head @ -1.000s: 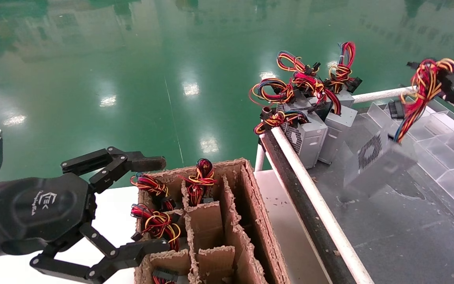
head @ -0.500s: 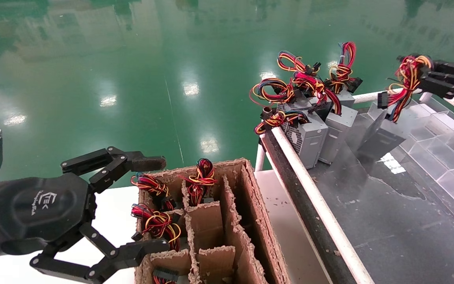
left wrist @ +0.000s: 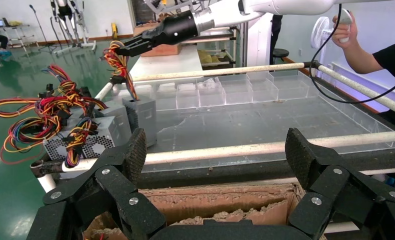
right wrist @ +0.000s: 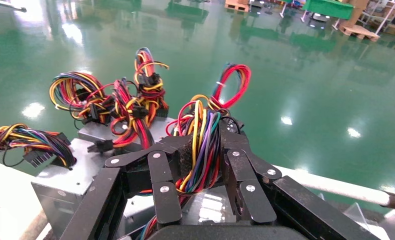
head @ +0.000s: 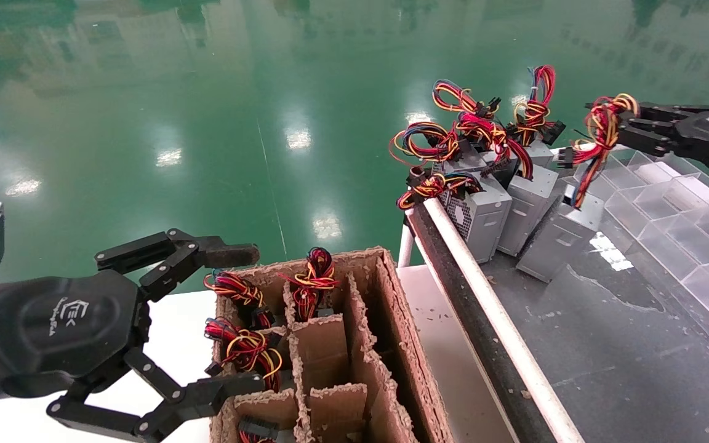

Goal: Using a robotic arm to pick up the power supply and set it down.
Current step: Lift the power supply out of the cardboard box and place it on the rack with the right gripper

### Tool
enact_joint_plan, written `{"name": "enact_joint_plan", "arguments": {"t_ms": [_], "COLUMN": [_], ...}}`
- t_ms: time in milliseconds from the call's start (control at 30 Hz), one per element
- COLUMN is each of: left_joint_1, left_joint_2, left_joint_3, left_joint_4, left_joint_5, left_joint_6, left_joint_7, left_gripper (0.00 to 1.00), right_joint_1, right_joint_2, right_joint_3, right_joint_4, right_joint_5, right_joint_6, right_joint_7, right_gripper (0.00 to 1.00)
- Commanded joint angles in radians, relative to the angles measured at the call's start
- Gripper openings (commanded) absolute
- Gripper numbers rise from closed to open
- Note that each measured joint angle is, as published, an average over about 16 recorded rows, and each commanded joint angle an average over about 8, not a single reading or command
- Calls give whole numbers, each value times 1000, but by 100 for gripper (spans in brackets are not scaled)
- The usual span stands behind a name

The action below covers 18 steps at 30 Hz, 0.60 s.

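My right gripper point(head: 622, 126) is shut on the wire bundle point(right wrist: 200, 145) of the power supply point(head: 560, 237). The grey box hangs tilted from those red, yellow and black wires. Its lower edge looks to be on the dark table point(head: 625, 344), right beside the row of other supplies. In the left wrist view the same gripper point(left wrist: 123, 48) holds the wires above the box point(left wrist: 141, 117). My left gripper point(head: 237, 314) is open and holds nothing, above the near end of the cardboard box point(head: 385, 344); its fingers point(left wrist: 135, 152) stand wide apart.
Five more power supplies point(head: 484, 215) with wire bundles stand at the table's far left corner. White rails point(head: 490, 307) edge the table. Clear plastic dividers point(head: 687, 209) line its right side. The cardboard box's cells hold wire bundles point(head: 244, 347). A person point(left wrist: 380, 55) stands beyond the table.
My right gripper has carried the power supply left and away, and the box has come down from mid-air to beside the row of supplies. The left arm has not moved.
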Motion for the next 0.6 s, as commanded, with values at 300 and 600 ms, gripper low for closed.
{"name": "enact_joint_plan", "arguments": {"t_ms": [300,600], "left_joint_1": [0,0], "left_joint_2": [0,0], "left_joint_3": [0,0], "left_joint_4": [0,0], "left_joint_5": [0,0], "left_joint_6": [0,0], "left_joint_7": [0,0], "left_gripper": [100,100], "right_joint_1": [26,32], "right_joint_2": [-44,-95], "right_joint_3": [-4,-7], "right_joint_4": [-15,-19], "right_joint_5": [-5,-10], "right_joint_6": [48,85], "right_joint_7": [1,4], "right_gripper": [0,0]}}
